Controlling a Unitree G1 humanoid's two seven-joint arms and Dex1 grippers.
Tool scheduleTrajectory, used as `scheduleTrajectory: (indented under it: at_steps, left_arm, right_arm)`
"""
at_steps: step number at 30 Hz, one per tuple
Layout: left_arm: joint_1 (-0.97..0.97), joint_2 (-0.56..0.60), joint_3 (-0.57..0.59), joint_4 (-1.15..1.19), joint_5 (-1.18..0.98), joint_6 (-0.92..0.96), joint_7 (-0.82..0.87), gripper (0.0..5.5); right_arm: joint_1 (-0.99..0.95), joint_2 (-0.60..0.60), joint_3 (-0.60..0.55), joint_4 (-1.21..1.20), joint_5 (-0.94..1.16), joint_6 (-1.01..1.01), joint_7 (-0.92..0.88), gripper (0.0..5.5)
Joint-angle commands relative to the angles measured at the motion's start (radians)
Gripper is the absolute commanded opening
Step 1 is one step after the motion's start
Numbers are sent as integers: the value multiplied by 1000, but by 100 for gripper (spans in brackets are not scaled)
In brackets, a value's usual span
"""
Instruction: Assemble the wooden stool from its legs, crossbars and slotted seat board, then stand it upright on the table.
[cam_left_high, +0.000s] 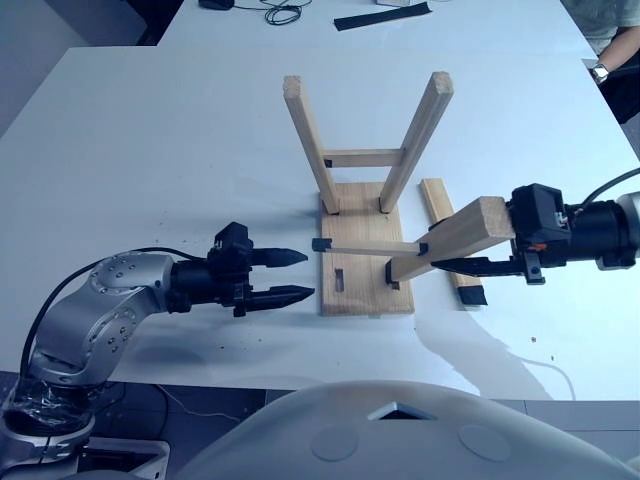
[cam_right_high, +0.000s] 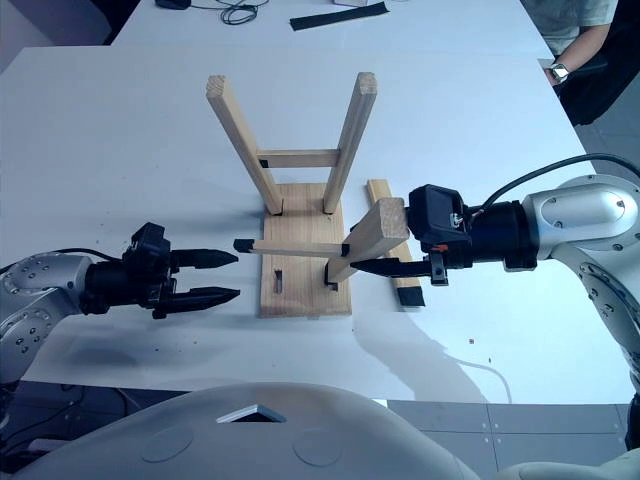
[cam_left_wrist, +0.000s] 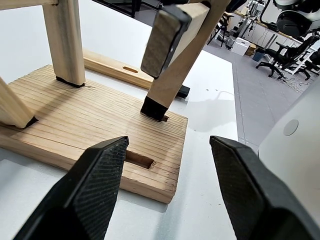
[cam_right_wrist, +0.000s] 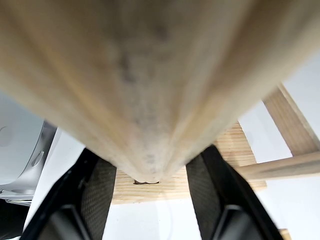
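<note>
Seat board (cam_left_high: 360, 290): lies flat on desk (cam_left_high: 150, 180), slots up, so legs can go in.
Far legs (cam_left_high: 310, 140): two stand in back slots; crossbar (cam_left_high: 365, 158) joins them.
R fingers (cam_left_high: 480, 266): pinch 3rd leg (cam_left_high: 480, 222), tilted, foot at near right slot, prob. to push it in.
L fingers (cam_left_high: 285, 295): spread, holding nothing, just beside board's near left edge; prob. ready to steady it.
Spare leg (cam_left_high: 437, 200): flat on desk, right of board.

no readable text anywhere honestly, seat board (cam_left_high: 362, 295) just plain bare wood, legs (cam_left_high: 312, 145) unmarked too, white surface (cam_left_high: 150, 150) blank, no legible numbers, labels or signs
</note>
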Motion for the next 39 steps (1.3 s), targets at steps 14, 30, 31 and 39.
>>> scheduleTrajectory:
  at_steps: [14, 30, 31, 39]
  left_arm:
    - [16, 14, 22, -13, 3, -7, -4, 301]
    - [5, 17, 24, -11, -1, 1, -13, 301]
    - [4, 18, 24, -9, 0, 1, -14, 301]
    - [0, 18, 26, -9, 1, 6, -19, 301]
  right_arm:
    - [-63, -29, -9, 36, 26, 62, 35, 201]
    - [36, -29, -8, -28, 10, 63, 56, 201]
    - [42, -30, -8, -36, 13, 65, 56, 201]
    - [84, -28, 35, -16, -66, 27, 55, 201]
